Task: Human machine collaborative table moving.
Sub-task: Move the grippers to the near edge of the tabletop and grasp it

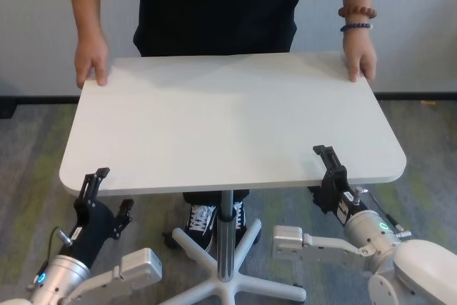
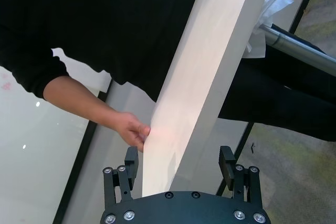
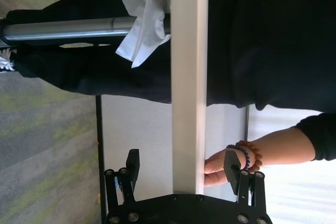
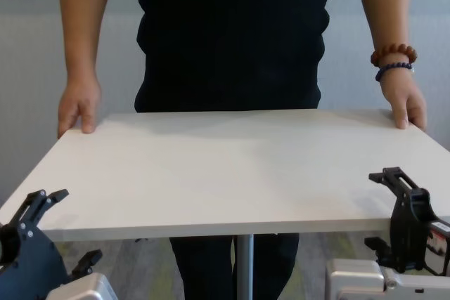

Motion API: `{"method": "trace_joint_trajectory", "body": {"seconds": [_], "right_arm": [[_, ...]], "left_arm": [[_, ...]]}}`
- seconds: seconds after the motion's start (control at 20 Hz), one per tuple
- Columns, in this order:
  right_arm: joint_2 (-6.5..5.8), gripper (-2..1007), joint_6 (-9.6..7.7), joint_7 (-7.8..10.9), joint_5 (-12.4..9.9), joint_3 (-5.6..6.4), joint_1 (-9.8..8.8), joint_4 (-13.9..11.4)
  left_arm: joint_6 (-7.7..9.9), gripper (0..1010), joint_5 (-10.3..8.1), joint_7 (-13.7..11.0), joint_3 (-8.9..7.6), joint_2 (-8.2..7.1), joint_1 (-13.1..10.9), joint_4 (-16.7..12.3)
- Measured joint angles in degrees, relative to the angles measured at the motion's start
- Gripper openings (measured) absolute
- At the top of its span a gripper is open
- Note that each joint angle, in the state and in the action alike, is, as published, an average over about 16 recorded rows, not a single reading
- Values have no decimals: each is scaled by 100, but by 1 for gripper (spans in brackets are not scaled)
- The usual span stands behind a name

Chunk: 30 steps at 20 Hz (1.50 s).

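While the table (image 1: 228,119) is held at its 12 o'clock corners by the human (image 1: 221,5), its 6 o'clock edge is straddled by both spread claws, left gripper (image 1: 107,192) and right gripper (image 1: 327,173); contact seems absent.

Smooth matt white table (image 1: 228,123); shiny metal pole (image 3: 63,27), perhaps steel

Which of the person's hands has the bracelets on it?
The hand holding the table's far corner on the robot's right side. Its wrist wears a brown bead bracelet and a dark purple one; the other hand has a bare wrist.
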<state>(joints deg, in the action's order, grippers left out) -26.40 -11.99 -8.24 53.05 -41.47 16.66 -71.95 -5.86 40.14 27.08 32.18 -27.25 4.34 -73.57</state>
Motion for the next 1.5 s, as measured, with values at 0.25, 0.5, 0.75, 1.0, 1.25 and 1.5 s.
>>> {"method": "trace_joint_trajectory", "body": {"seconds": [0.25,0.5,0.75,1.0,1.25,1.5], "right_arm": [[62,1006,3,-28,70,39,-11,74],[93,1006,-12,-73,156,81,-38,127],[121,1006,-19,-138,257,116,-61,176],[162,1006,-23,-224,366,147,-71,237],[214,1006,-1,-295,452,181,-71,307],[251,1006,63,-338,485,226,-73,358]], "left_arm": [[-2,1000,-2,0,-1,-2,-2,-2],[-3,1000,-4,0,-1,-3,-3,-3],[-5,1000,-6,0,-1,-3,-3,-5],[-6,1000,-8,0,-1,-4,-4,-6],[-7,1000,-8,0,-1,-4,-4,-7],[-8,1000,-9,0,-1,-4,-4,-7]]}}
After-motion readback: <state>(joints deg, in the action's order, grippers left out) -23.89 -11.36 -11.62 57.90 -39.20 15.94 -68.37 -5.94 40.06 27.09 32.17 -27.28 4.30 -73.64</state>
